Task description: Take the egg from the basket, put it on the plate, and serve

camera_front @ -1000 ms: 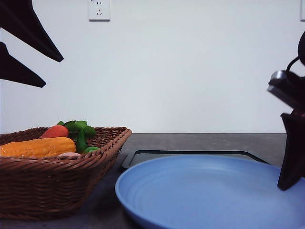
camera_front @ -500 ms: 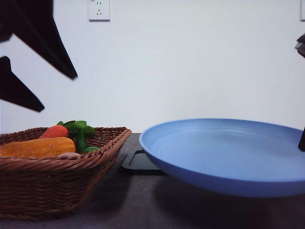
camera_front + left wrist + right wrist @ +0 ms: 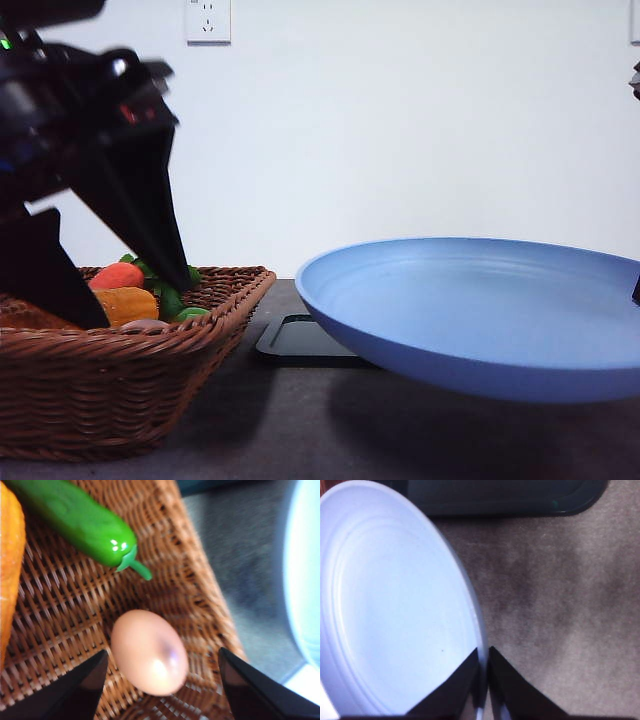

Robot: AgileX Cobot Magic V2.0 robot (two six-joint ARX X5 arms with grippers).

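Between left hand [image 3: 162, 685] fingers (spread): egg [image 3: 149, 652].

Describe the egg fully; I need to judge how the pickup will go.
The small smooth brown-pinkish matte egg is oval and whole, with a soft sheen. It lies on its side on the floor of the dark brown woven wicker basket, near its rim, apart from the glossy green cucumber. The open left claw straddles it, fingers not touching.
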